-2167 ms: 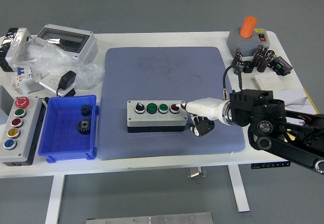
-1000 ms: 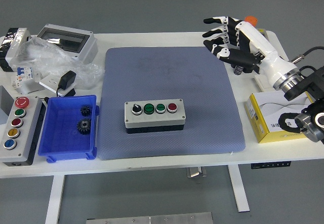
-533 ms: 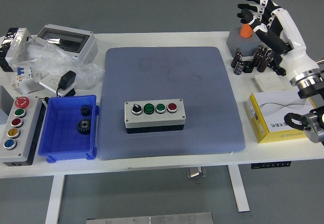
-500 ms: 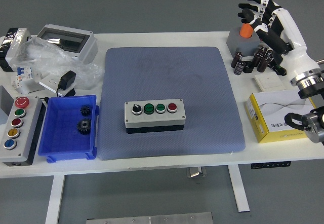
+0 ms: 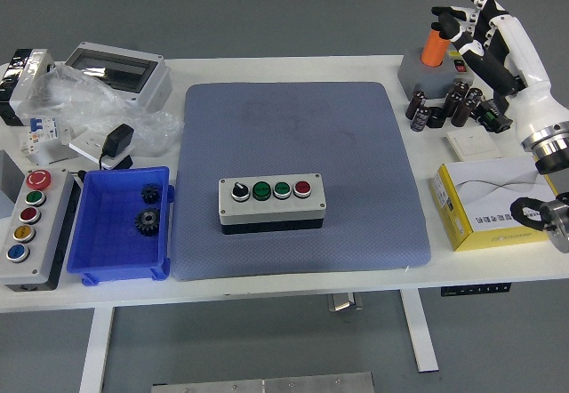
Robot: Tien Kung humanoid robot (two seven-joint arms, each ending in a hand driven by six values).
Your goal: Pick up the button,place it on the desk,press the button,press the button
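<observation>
The grey button box (image 5: 272, 203) lies near the front of the blue mat (image 5: 296, 176). Its top shows a black selector knob, two green buttons and a red button (image 5: 302, 188) in a row. My right hand (image 5: 471, 21), white with black fingers, is raised at the far right corner, high above the table and far from the box. Its fingers are spread and hold nothing. The left arm is out of view.
A blue bin (image 5: 123, 224) with two black gears stands left of the mat. A second grey button panel (image 5: 31, 225) lies at the left edge. A yellow-edged carton (image 5: 489, 206) sits at the right. A grey block with an orange knob (image 5: 436, 52) and dark cylinders stand at the back right.
My right hand left the red button on the box, rose and swung back to the far right corner, its fingers opening out. The button box shifted slightly to the left.
</observation>
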